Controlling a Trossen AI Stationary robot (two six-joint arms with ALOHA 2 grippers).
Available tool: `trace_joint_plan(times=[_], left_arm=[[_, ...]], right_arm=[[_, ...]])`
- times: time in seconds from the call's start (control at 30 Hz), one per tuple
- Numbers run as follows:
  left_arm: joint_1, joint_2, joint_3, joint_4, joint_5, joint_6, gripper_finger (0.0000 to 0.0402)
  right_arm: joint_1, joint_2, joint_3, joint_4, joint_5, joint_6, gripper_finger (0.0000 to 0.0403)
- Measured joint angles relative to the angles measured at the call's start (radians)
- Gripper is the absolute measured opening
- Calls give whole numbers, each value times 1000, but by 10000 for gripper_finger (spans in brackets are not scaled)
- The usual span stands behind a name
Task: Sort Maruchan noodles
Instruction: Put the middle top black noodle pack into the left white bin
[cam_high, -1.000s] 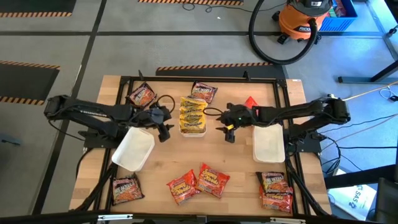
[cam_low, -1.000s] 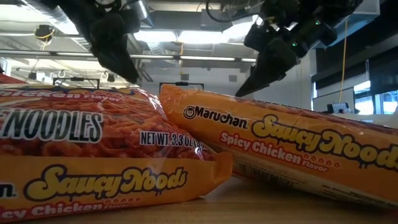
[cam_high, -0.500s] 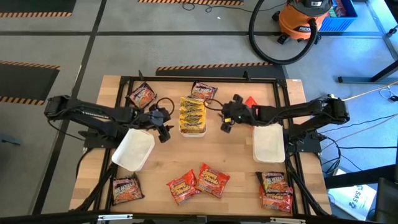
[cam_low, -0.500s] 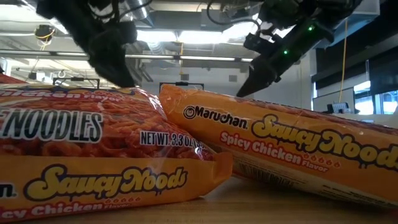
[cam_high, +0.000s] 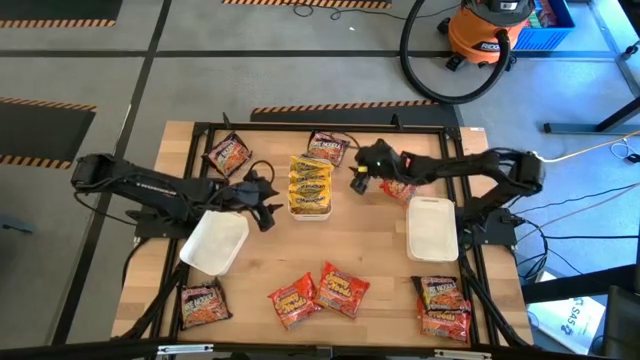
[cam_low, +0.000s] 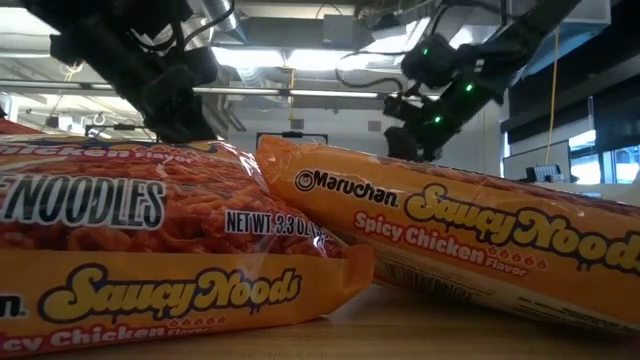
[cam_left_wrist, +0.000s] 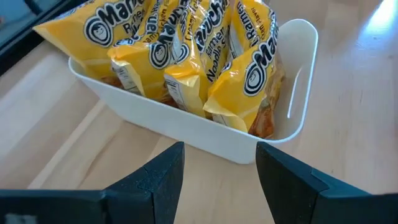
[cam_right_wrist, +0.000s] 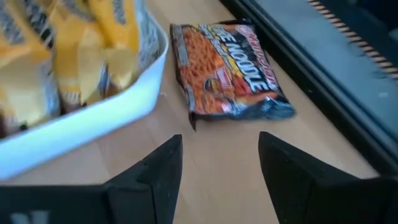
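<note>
A white tray (cam_high: 311, 186) in the middle of the table holds several yellow Maruchan packets (cam_left_wrist: 186, 62) standing on edge. My left gripper (cam_high: 264, 206) is open just left of this tray, with the tray's wall (cam_left_wrist: 186, 127) right before its fingers. My right gripper (cam_high: 358, 181) is open, right of the tray and near a dark brown-black packet (cam_high: 328, 147) that lies flat at the far edge (cam_right_wrist: 230, 68). Another dark packet (cam_high: 228, 153) lies at the far left. A red packet (cam_high: 403, 166) shows partly under the right arm.
Two empty white trays lie flat, one left (cam_high: 215, 240) and one right (cam_high: 432, 230). Red-orange packets lie along the near edge (cam_high: 295, 300) (cam_high: 343, 288) (cam_high: 205, 305) (cam_high: 441, 306); two of them fill the low view (cam_low: 150, 240) (cam_low: 450, 240). A black frame (cam_high: 200, 128) rims the table.
My right gripper has moved from the table's middle toward the far edge, past the tray's right side, nearer the dark packet there, staying open. My left gripper has sunk a little beside the tray. No packet has moved.
</note>
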Motion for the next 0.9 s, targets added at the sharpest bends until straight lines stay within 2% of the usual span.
trace_joint_plan(times=[0.13,0.3,0.67,0.77,0.9], left_arm=[[0,0,-40,82,0,8,192],[0,0,-48,92,0,8,192],[0,0,-48,91,0,8,192],[-3,0,-48,92,0,8,192],[-5,0,-48,114,-1,8,192]], right_arm=[[-71,64,33,48,-79,1,188],[-128,127,100,9,-130,-8,188],[-173,58,246,-432,-175,-72,188],[-173,37,247,-435,-175,-71,188],[-171,52,243,-309,-183,-49,188]])
